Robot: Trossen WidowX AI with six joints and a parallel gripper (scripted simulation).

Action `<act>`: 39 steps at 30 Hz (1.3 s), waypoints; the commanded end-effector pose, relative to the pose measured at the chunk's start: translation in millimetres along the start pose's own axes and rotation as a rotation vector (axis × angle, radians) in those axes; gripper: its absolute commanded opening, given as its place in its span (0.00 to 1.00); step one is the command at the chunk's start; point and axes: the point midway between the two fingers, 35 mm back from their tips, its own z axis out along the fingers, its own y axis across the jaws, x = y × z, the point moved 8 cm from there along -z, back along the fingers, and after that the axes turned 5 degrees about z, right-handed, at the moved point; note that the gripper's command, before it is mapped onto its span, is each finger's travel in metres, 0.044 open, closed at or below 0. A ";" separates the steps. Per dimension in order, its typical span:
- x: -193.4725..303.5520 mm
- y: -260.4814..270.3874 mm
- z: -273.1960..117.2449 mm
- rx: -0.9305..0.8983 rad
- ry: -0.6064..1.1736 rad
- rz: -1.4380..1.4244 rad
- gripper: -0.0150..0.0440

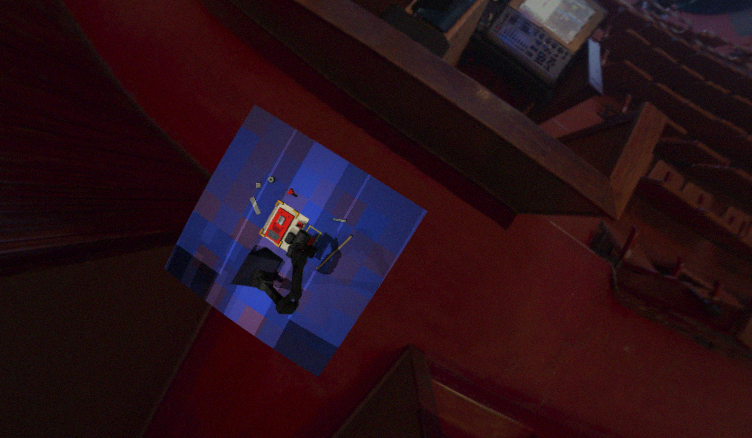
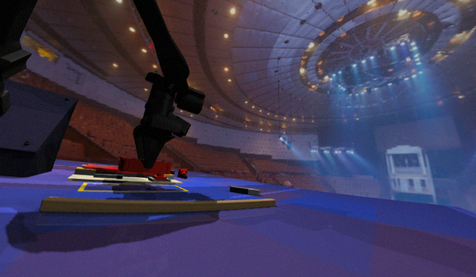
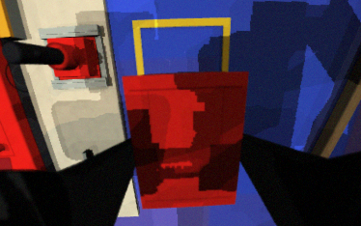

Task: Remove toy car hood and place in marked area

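The gripper (image 1: 302, 243) (image 2: 149, 165) (image 3: 185, 140) is closed on the red hood (image 2: 162, 167) (image 3: 188, 130), which sits between its two fingers, raised above the table (image 1: 382, 217) (image 2: 280, 232) (image 3: 270, 29). In the wrist view the hood covers the near part of the yellow outline (image 1: 314, 229) (image 2: 82, 187) (image 3: 181, 22); from above, the arm makes the hood hard to make out. The outline lies between the toy car (image 1: 281, 226) (image 2: 77, 178) (image 3: 82, 116), just beside one edge, and a wooden strip (image 1: 334, 252) (image 2: 157, 205) (image 3: 340, 121), with more room on the strip's side.
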 end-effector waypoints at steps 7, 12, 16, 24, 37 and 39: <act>1.7 0.6 6.9 0.006 0.001 -0.009 0.25; 2.0 0.3 9.9 0.007 0.001 -0.009 0.25; 2.3 0.2 12.3 0.007 0.001 -0.009 0.25; 2.7 0.0 15.4 0.008 0.001 -0.009 0.25; 2.6 -0.1 21.5 0.008 0.001 -0.009 0.25; 2.6 -0.1 22.5 0.008 0.001 -0.009 0.25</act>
